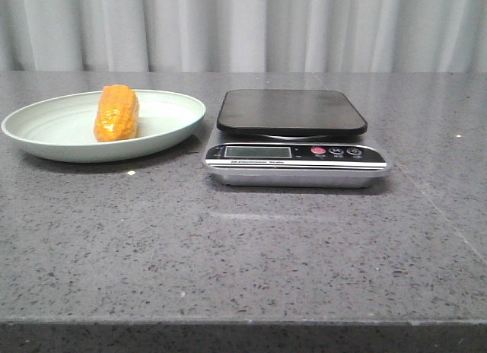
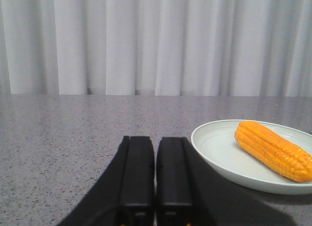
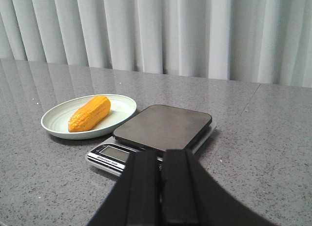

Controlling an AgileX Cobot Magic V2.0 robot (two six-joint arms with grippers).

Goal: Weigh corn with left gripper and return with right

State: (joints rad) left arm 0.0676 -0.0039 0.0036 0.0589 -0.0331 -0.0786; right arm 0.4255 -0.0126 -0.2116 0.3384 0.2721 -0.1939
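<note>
Speckled table [image 1: 243, 254] (stone-like); glossy ridged corn [image 1: 116, 113].

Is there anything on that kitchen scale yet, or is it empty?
Empty. The scale's dark platform is bare in the front and right wrist views. The corn lies on its side in the plate beside it.

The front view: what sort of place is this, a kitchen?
Probably a staged test bench rather than a real kitchen: a grey speckled table, a plain white curtain behind, and only a digital scale and a corn on a plate.
</note>
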